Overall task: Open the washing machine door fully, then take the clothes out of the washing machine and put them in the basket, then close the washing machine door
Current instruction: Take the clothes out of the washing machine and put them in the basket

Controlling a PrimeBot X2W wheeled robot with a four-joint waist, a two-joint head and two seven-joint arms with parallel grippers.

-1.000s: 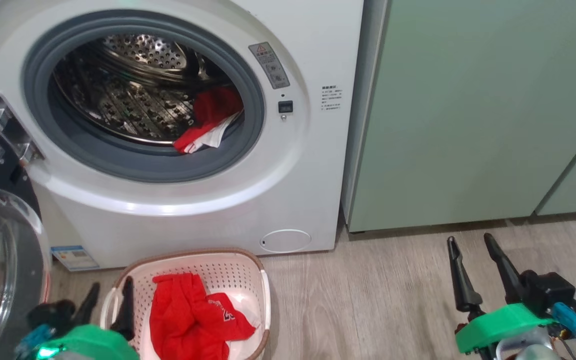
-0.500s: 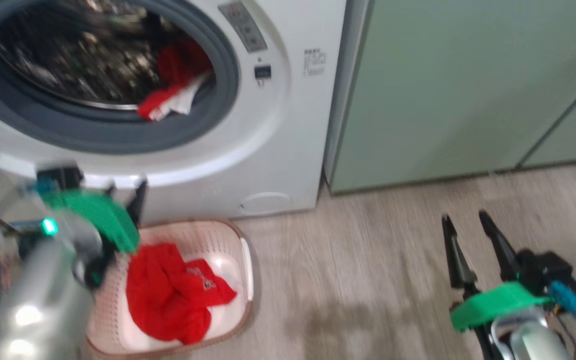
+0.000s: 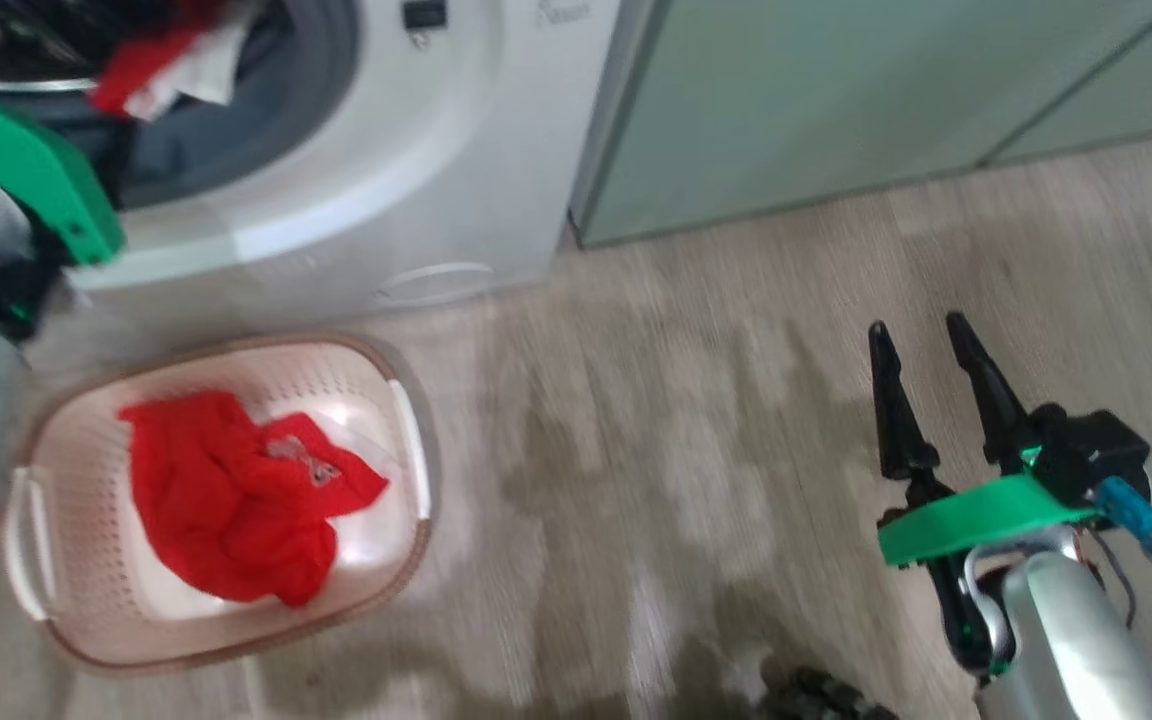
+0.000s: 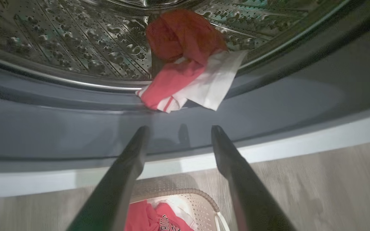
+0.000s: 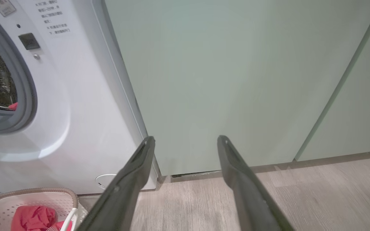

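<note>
The basket [image 3: 414,452] lies before the washing machine [image 3: 386,200], the cabinets [image 3: 786,100] right of it

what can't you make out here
- Print on the red garment in the basket: motion-blurred in the head view, cut by the bottom edge in the left wrist view.
- Label text on the washing machine: too small, right wrist view.
- Drum behind the red-and-white garment: hidden by it, left wrist view.

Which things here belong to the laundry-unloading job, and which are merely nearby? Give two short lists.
Job: washing machine; red-and-white garment at the drum's mouth; red garment lying in the basket; left gripper, open.
Nearby only: green cabinets; floor.
</note>
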